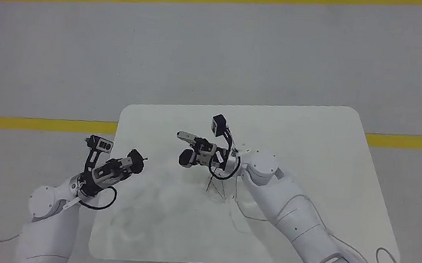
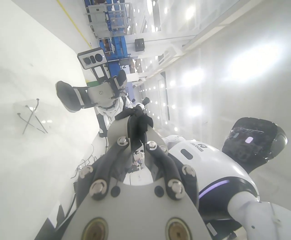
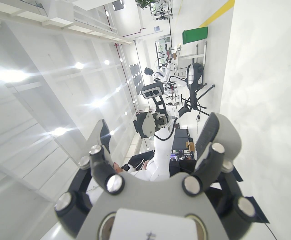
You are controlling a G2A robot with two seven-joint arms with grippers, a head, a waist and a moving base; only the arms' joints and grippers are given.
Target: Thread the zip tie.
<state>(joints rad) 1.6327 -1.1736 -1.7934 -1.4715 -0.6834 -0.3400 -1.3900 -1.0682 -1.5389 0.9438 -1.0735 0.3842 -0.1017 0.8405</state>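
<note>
Lying flat on the white rounded-corner tabletop (image 1: 323,141), the thin black plastic zip ties (image 2: 31,115) make a loose little bunch, a couple of them crossed over each other like an X. From the top camera their long axes run on a diagonal. They sit just behind the right gripper (image 3: 158,120), tucked beside that arm's wrist and not touching its fingers at all. The left wrist cam shows the small square heads all at the same end of the bunch, with the tails fanned out at the other end.

The right gripper is splayed wide, pads well apart, with nothing between them.

The left gripper (image 2: 137,118) sits well apart from the right gripper and points back toward it. Its fingers are squeezed together tip to tip. Whether anything thin is pinched in there is honestly impossible to tell, since it's too dark at the tips.
</note>
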